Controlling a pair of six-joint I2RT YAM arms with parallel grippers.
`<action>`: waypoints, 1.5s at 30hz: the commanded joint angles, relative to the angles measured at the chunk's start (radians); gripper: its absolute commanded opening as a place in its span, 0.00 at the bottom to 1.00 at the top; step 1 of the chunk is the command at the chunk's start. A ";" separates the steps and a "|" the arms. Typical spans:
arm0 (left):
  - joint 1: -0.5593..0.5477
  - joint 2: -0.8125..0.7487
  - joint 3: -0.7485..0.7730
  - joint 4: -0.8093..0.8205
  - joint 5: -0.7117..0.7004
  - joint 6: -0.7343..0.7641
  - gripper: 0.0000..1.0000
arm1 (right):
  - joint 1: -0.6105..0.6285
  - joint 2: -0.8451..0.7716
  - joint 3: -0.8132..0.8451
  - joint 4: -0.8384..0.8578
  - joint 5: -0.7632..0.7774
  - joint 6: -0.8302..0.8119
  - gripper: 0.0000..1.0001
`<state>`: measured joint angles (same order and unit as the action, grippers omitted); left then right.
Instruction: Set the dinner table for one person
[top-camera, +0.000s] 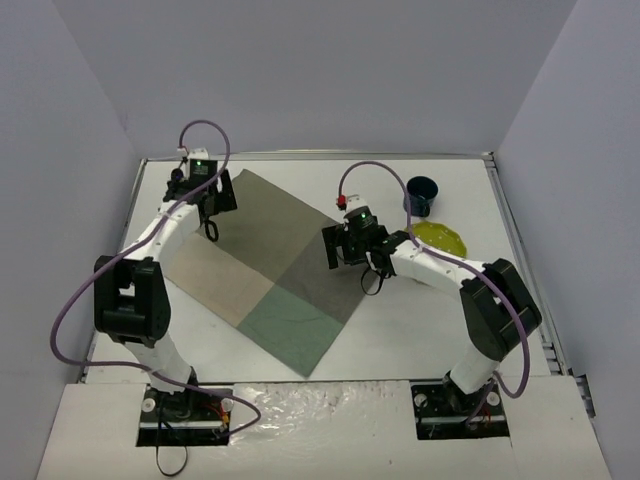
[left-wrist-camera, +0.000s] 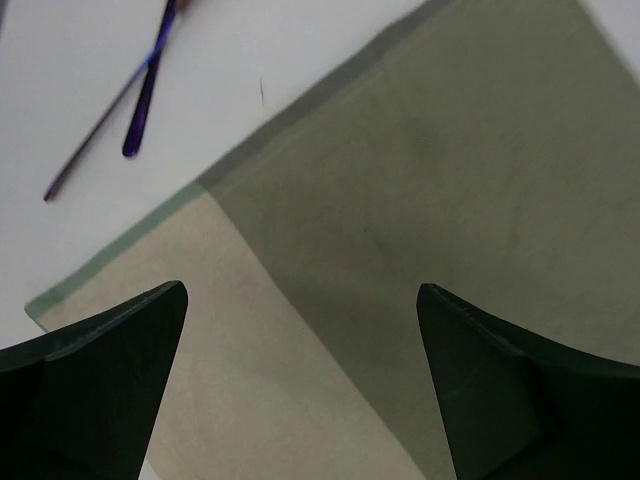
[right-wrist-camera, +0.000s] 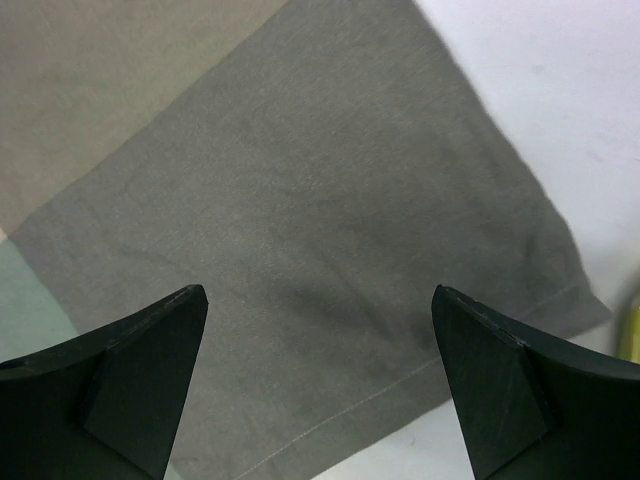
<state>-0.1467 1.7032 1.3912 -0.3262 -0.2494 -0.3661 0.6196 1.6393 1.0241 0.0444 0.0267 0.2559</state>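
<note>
1. Under both grippers lies a patchwork cloth (top-camera: 270, 270), flat on the white table (top-camera: 420, 330). The table spreads out below and all around both tools.
2. On the left gripper (left-wrist-camera: 300, 290), the fingers stand wide apart and nothing is between them. It hangs over one edge of the cloth, where a beige patch meets a grey-green one.
3. On the right gripper (right-wrist-camera: 318, 290), the fingers are wide apart too and hold nothing. Right below it is the cloth's grey corner.
4. Why like this? My guess is that the cloth is meant as the place mat. It looks smooth, each gripper is over its own side of it, and the empty fingers look ready for the next thing.
5. Off to the right gripper's right side sit a yellow-green plate (top-camera: 445, 238) and a dark blue cup (top-camera: 421, 196). Both are on bare table, not on the cloth. I think they wait there to be moved onto it, and the right arm is the closer one.
6. Only the top view shows the whole cloth turned like a diamond, both arms, and the cup.
7. Only the left wrist view shows two thin purple sticks (left-wrist-camera: 134, 138) on the table, ahead of the fingers and to their left, just off the cloth. I cannot tell what they are.
8. Only the right wrist view shows the cloth's stitched hem up close. It also shows a thin bit of yellow at its right edge, likely the plate.
</note>
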 joint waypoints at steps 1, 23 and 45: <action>0.020 0.065 -0.052 0.052 0.003 -0.040 0.97 | 0.031 0.072 0.022 0.078 -0.003 -0.040 0.92; 0.178 0.489 0.345 -0.103 0.109 -0.009 0.97 | 0.029 0.344 0.116 0.111 -0.015 0.025 0.94; 0.202 0.478 0.526 -0.152 0.144 0.042 0.97 | 0.057 0.173 0.168 0.083 0.055 0.076 0.94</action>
<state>0.0457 2.2929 1.8681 -0.4546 -0.1013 -0.3607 0.6750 1.9382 1.1561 0.1720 0.0559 0.3045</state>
